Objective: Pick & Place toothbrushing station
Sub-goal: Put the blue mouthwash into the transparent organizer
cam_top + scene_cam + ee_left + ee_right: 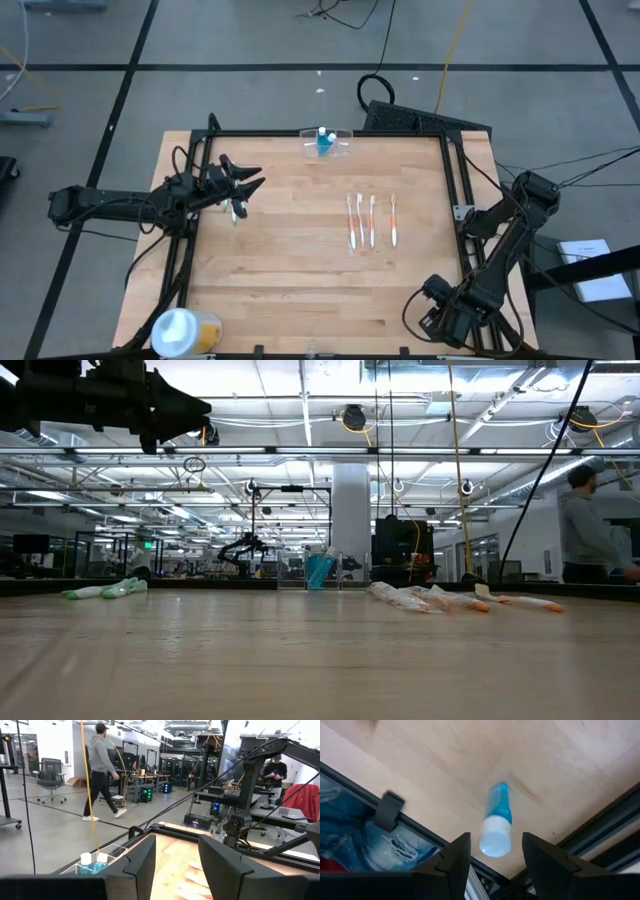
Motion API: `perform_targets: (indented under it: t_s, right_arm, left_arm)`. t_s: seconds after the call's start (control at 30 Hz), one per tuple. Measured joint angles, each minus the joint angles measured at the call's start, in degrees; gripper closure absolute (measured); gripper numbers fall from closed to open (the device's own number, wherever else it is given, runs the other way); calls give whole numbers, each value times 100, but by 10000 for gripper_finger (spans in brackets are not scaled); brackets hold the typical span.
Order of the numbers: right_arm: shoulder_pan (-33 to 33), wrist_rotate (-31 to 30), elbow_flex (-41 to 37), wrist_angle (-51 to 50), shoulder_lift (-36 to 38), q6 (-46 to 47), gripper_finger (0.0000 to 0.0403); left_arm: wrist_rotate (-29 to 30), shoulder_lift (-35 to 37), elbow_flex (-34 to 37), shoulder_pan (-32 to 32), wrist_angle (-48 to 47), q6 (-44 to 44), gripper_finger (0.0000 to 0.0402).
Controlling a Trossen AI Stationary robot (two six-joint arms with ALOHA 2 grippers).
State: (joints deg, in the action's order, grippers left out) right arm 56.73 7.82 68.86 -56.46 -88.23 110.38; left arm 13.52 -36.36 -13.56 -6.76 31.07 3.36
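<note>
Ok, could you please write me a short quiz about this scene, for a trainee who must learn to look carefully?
1. How many toothbrushes lie on the table?
2. True or false: the left pincer is holding the clear holder.
3. Where does the white-and-yellow tub stand?
A. at a table corner on the left arm's side
B. inside the clear holder
C. between the toothbrushes

Key:
1. Six, four of them side by side.
2. False. The pincer is open and empty, and the holder stands at the table's far edge.
3. A
</note>
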Motion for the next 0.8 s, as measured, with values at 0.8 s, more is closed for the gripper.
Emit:
perform_targets:
  t_s: [0.8]
  right_arm:
    - [-2,141,-328,494,0,1,259]
  left_arm:
    - [-5,0,0,0,-4,-2,245]
